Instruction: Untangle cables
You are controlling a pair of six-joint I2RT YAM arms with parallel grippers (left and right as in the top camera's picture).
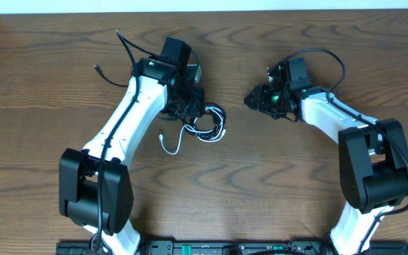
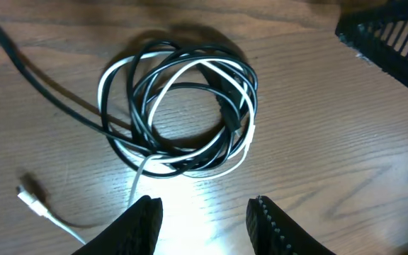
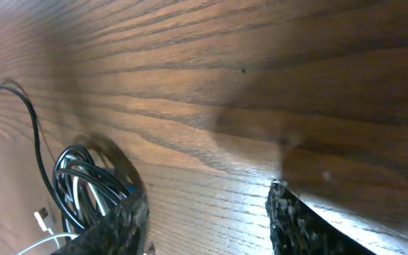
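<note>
The cables (image 1: 209,125), one black and one white, lie wound together in a loose coil on the wooden table. Seen from the left wrist, the coil (image 2: 227,117) rests just ahead of my left gripper (image 2: 204,212), which is open with only bare wood between its fingers. The white cable's plug end (image 2: 28,195) trails off to the lower left, and a black tail (image 2: 41,85) runs to the upper left. My right gripper (image 1: 250,99) hovers to the right of the coil, apart from it. It (image 3: 207,212) is open and empty, with the coil (image 3: 83,177) beyond its left finger.
The white cable's loose end (image 1: 165,142) lies left of the coil, under the left arm (image 1: 129,113). A thin black cord end (image 1: 98,69) lies further left. The right arm (image 1: 331,113) reaches in from the right. Table's far edge (image 1: 204,10) runs along the top.
</note>
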